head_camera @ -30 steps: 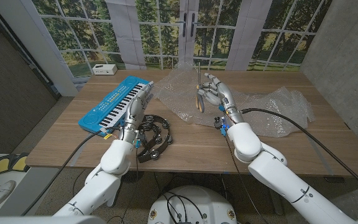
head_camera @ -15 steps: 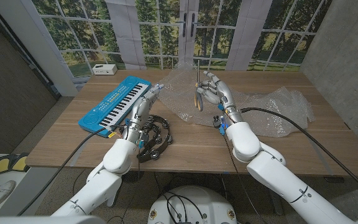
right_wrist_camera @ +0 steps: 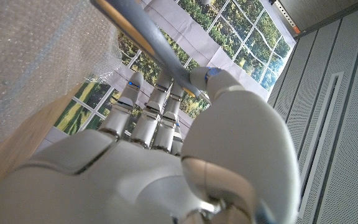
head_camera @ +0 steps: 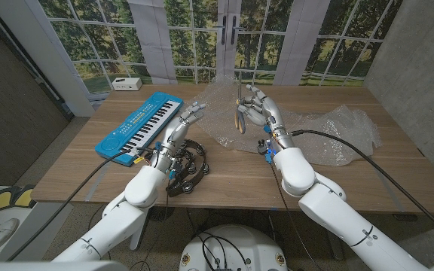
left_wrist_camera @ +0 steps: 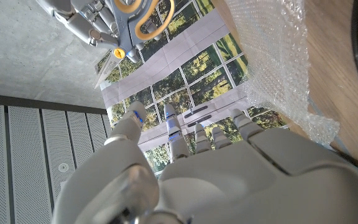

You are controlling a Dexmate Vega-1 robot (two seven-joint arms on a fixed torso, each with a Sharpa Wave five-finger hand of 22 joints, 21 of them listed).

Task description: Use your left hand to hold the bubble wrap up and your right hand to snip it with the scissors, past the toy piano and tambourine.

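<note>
Clear bubble wrap (head_camera: pixel 292 124) lies crumpled across the table's far middle and right, also seen as bubble wrap (left_wrist_camera: pixel 278 56) and bubble wrap (right_wrist_camera: pixel 30 62). My right hand (head_camera: pixel 258 111) is raised over it and holds the scissors (head_camera: pixel 240 114), blades pointing up; the scissors (left_wrist_camera: pixel 132 15) have yellow-lined handles and their blades (right_wrist_camera: pixel 148 40) show grey. My left hand (head_camera: pixel 181 129) hovers with fingers spread above the black tambourine (head_camera: pixel 189 167), its fingertips near the wrap's left edge, holding nothing. The blue toy piano (head_camera: pixel 138 126) lies to the left.
A small white box (head_camera: pixel 126 83) sits at the table's far left corner. Black cables run along both arms. Windows and a double door stand behind the table. Bare wood shows along the near edge and at the right front.
My left hand has moved from beside the piano and tambourine and swung right toward the wrap's edge, fingers spreading. The right hand with the scissors has barely moved.
</note>
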